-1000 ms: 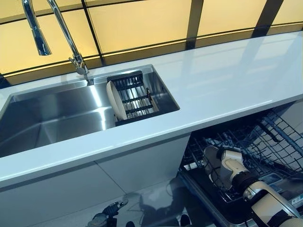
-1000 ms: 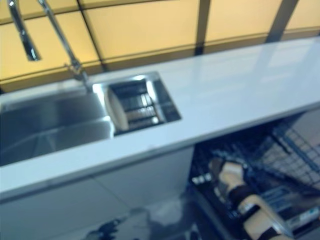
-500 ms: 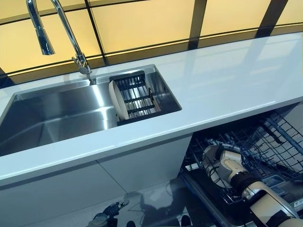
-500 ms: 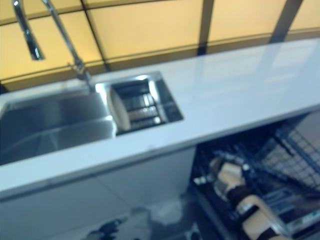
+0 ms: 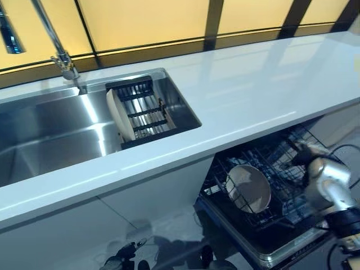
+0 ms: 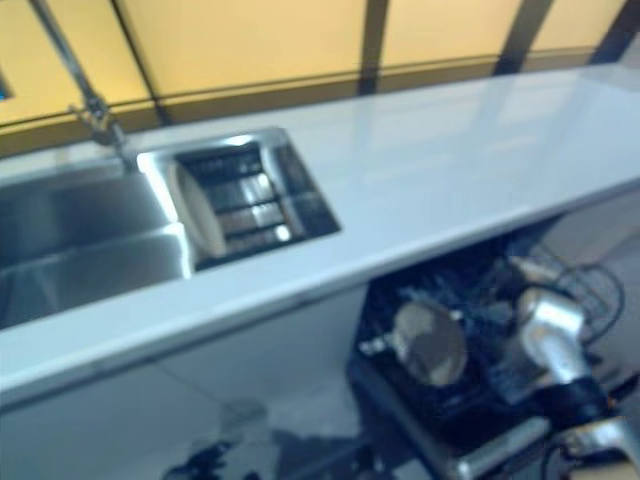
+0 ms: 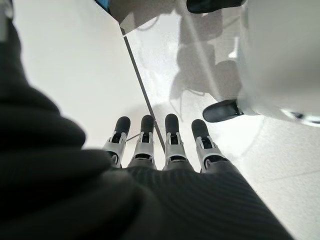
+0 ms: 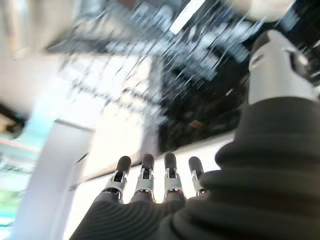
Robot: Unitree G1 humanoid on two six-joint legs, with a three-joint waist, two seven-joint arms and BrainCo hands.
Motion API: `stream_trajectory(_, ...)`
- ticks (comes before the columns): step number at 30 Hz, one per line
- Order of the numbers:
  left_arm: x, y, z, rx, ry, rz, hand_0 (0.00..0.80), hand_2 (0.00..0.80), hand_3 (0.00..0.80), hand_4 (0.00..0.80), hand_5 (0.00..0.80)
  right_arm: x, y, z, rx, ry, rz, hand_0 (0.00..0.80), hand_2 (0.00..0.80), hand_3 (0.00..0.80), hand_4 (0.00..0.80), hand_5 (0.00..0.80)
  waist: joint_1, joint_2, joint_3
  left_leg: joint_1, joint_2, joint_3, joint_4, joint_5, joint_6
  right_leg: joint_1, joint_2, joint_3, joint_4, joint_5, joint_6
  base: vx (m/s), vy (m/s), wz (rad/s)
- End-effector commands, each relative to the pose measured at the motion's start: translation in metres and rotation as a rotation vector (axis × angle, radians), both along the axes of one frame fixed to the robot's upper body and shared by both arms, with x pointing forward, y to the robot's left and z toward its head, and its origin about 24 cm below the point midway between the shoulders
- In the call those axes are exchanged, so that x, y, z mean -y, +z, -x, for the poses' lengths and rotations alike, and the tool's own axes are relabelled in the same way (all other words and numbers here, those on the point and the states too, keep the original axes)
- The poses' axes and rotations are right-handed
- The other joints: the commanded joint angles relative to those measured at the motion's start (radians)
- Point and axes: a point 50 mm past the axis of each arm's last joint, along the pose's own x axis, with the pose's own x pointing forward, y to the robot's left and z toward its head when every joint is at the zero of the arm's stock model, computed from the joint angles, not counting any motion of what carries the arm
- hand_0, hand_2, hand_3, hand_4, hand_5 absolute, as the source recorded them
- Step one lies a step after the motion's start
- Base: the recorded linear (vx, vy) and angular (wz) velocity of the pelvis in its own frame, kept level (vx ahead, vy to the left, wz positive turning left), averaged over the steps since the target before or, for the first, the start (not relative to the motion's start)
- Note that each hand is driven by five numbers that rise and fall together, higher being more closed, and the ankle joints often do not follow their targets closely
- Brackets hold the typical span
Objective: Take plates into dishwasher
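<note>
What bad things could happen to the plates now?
1. The plate in the dishwasher rack stands tilted; it might tip or rattle if the rack gets bumped.
2. The right hand, open, is close beside that rack and could knock the wires.
3. Another plate leans on edge in the sink rack and could slip when grabbed.

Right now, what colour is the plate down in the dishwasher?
The plate standing in the dishwasher rack is cream-beige, seen most clearly in the left eye view.

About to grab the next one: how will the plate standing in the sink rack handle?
The plate looks rigid and glazed, so probably slick and breakable. It stands on edge in the rack, so it may tip or roll if nudged sideways.
</note>
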Motion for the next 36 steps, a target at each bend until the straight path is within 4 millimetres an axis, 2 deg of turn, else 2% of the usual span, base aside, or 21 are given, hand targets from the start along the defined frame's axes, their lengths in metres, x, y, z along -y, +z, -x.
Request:
stream_trajectory(1, -0.015, 0.006, -0.011, 0.029, -0.024, -0.069, 0.000, 0.000, 0.000, 0.000, 0.000, 0.006, 0.049, 0.001, 0.094, 0.033, 0.084, 0.000, 0.000, 0.000, 0.000, 0.000, 0.000, -0.047, -0.006, 0.025, 0.013, -0.016, -0.001, -0.018, 0.031, -0.005, -0.027, 0.002, 0.002, 0.028, 0.047, 0.018, -0.002, -0.15)
stream_trajectory(2, -0.016, 0.006, -0.011, 0.029, -0.022, -0.070, 0.000, 0.000, 0.000, 0.000, 0.000, 0.008, 0.052, 0.001, 0.098, 0.031, 0.081, 0.000, 0.000, 0.000, 0.000, 0.000, -0.001, -0.049, -0.007, 0.025, 0.013, -0.015, -0.001, -0.018, 0.031, -0.006, -0.027, 0.002, 0.002, 0.028, 0.047, 0.023, 0.000, -0.15)
stream_trajectory(9, -0.025, 0.007, -0.006, 0.028, 0.002, -0.086, 0.000, 0.000, 0.000, 0.000, 0.000, 0.040, 0.117, 0.011, 0.276, -0.050, 0.152, 0.000, 0.000, 0.000, 0.000, 0.000, 0.000, -0.070, -0.009, 0.031, 0.017, -0.006, -0.001, -0.013, 0.025, 0.001, -0.024, 0.001, 0.002, 0.030, 0.049, 0.005, 0.001, -0.02)
stream_trajectory(10, -0.025, 0.007, -0.006, 0.028, 0.002, -0.086, 0.000, 0.000, 0.000, 0.000, 0.000, 0.042, 0.121, 0.011, 0.285, -0.054, 0.154, 0.000, 0.000, 0.000, 0.000, 0.000, 0.001, -0.070, -0.009, 0.031, 0.017, -0.006, -0.001, -0.013, 0.024, 0.001, -0.023, 0.000, 0.002, 0.029, 0.049, 0.000, 0.000, 0.00)
stream_trajectory(15, -0.026, 0.007, -0.010, 0.033, -0.006, -0.096, 0.000, 0.000, 0.000, 0.000, 0.000, 0.039, 0.174, 0.005, 0.491, -0.062, 0.231, 0.000, 0.000, 0.000, 0.000, 0.000, 0.027, -0.082, -0.009, 0.029, 0.017, -0.019, -0.001, -0.010, 0.020, 0.008, -0.026, -0.015, 0.002, 0.026, 0.051, 0.000, 0.000, 0.00)
stream_trajectory(17, -0.025, 0.007, -0.010, 0.034, -0.007, -0.096, 0.000, 0.000, 0.000, 0.000, 0.000, 0.037, 0.186, 0.003, 0.520, -0.069, 0.256, 0.000, 0.000, 0.000, 0.000, 0.000, 0.033, -0.082, -0.011, 0.027, 0.016, -0.024, -0.001, -0.009, 0.020, 0.010, -0.027, -0.019, 0.002, 0.025, 0.051, 0.007, 0.000, 0.02)
stream_trajectory(20, -0.025, 0.008, -0.012, 0.035, -0.013, -0.097, 0.000, 0.000, 0.000, 0.000, 0.000, 0.016, 0.221, -0.004, 0.643, 0.031, 0.351, 0.000, 0.000, 0.000, 0.000, 0.000, 0.057, -0.083, -0.014, 0.020, 0.011, -0.045, -0.001, -0.007, 0.019, 0.017, -0.030, -0.037, 0.002, 0.020, 0.051, 0.026, 0.001, 0.06)
stream_trajectory(22, -0.024, 0.007, -0.012, 0.032, -0.013, -0.095, 0.000, 0.000, 0.000, 0.000, 0.000, -0.004, 0.235, -0.011, 0.702, 0.138, 0.394, 0.000, 0.000, 0.000, 0.000, 0.000, 0.066, -0.083, -0.017, 0.016, 0.009, -0.054, -0.001, -0.005, 0.018, 0.019, -0.033, -0.046, 0.002, 0.018, 0.051, 0.029, -0.003, 0.11)
stream_trajectory(24, -0.024, 0.007, -0.012, 0.028, -0.016, -0.098, 0.000, 0.000, 0.000, 0.000, 0.000, -0.045, 0.253, -0.016, 0.784, 0.327, 0.495, 0.000, 0.000, 0.000, 0.000, 0.000, 0.088, -0.086, -0.020, 0.005, 0.004, -0.073, -0.001, -0.003, 0.019, 0.020, -0.036, -0.063, 0.002, 0.014, 0.053, 0.026, -0.008, 0.16)
stream_trajectory(27, -0.021, 0.007, -0.013, 0.035, -0.023, -0.101, 0.000, 0.000, 0.000, 0.000, 0.000, -0.085, 0.263, -0.020, 0.835, 0.521, 0.610, 0.000, 0.000, 0.000, 0.000, 0.000, 0.114, -0.085, -0.017, -0.015, -0.003, -0.100, -0.001, 0.001, 0.022, 0.021, -0.041, -0.087, 0.002, 0.010, 0.053, -0.006, -0.017, 0.27)
stream_trajectory(29, -0.021, 0.008, -0.015, 0.042, -0.026, -0.102, 0.000, 0.000, 0.000, 0.000, 0.000, -0.099, 0.265, -0.021, 0.845, 0.598, 0.662, 0.000, 0.000, 0.000, 0.000, 0.000, 0.125, -0.085, -0.013, -0.025, -0.006, -0.112, -0.001, 0.003, 0.022, 0.020, -0.043, -0.099, 0.002, 0.009, 0.054, -0.026, -0.020, 0.37)
stream_trajectory(30, -0.024, 0.009, -0.017, 0.053, -0.020, -0.105, 0.000, 0.000, 0.000, 0.000, 0.000, -0.120, 0.265, -0.021, 0.861, 0.711, 0.737, 0.000, 0.000, 0.000, 0.000, 0.000, 0.140, -0.089, -0.009, -0.038, -0.010, -0.126, -0.001, 0.006, 0.023, 0.017, -0.045, -0.112, 0.002, 0.008, 0.054, -0.030, -0.016, 0.36)
stream_trajectory(33, -0.025, 0.009, -0.018, 0.057, -0.015, -0.105, 0.000, 0.000, 0.000, 0.000, 0.000, -0.139, 0.264, -0.021, 0.868, 0.821, 0.816, 0.000, 0.000, 0.000, 0.000, 0.000, 0.162, -0.093, -0.005, -0.053, -0.019, -0.153, -0.001, 0.009, 0.025, 0.021, -0.046, -0.133, 0.002, 0.004, 0.053, 0.013, -0.011, 0.31)
stream_trajectory(36, -0.028, 0.010, -0.018, 0.060, -0.011, -0.111, 0.000, 0.000, 0.000, 0.000, 0.000, -0.148, 0.262, -0.024, 0.859, 0.877, 0.857, 0.000, 0.000, 0.000, 0.000, 0.000, 0.182, -0.099, 0.005, -0.071, -0.026, -0.173, -0.001, 0.016, 0.025, 0.022, -0.049, -0.156, 0.002, 0.004, 0.053, 0.017, -0.008, 0.39)
